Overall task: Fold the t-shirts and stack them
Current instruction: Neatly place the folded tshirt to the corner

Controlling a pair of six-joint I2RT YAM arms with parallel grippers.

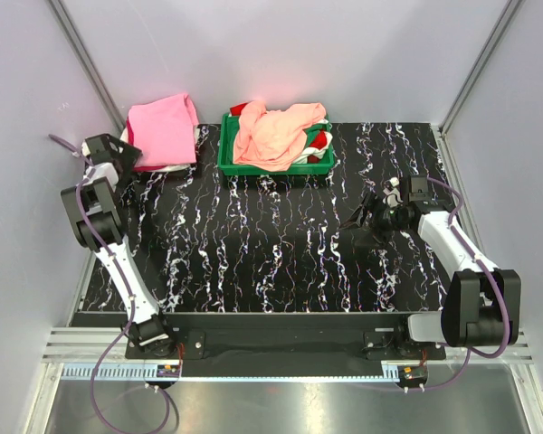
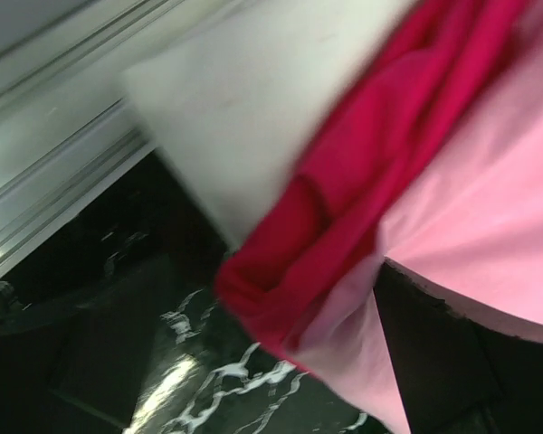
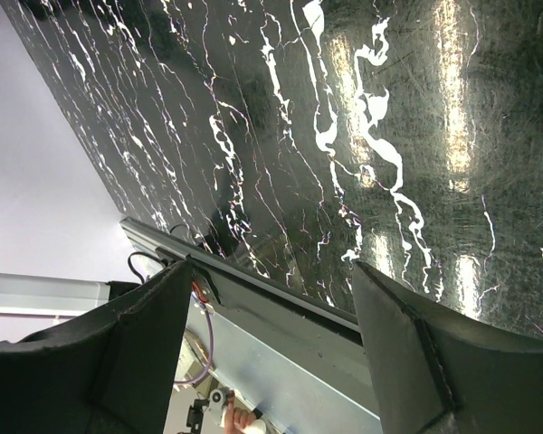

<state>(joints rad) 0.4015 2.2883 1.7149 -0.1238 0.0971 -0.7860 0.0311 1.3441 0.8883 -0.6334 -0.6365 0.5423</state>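
Note:
A folded pink t-shirt [image 1: 163, 128] tops a small stack at the back left of the table. In the left wrist view the stack's edge fills the frame: white t-shirt [image 2: 253, 108], crimson t-shirt [image 2: 344, 208] and the pink t-shirt [image 2: 489, 217]. My left gripper [image 1: 131, 154] sits at that stack's left edge, jaws open, and pink cloth lies against its right finger [image 2: 452, 362]. A crumpled peach t-shirt [image 1: 276, 136] lies in the green tray [image 1: 271, 171] over red and white cloth. My right gripper [image 1: 366, 215] [image 3: 271, 353] hangs open over bare table at the right, nothing between its fingers [image 3: 416, 353].
The black marbled tabletop [image 1: 271, 253] spreads between the arms. Grey walls close in the left, back and right. An aluminium rail [image 2: 54, 181] runs along the table's left edge close to the left gripper. The tray stands at back centre.

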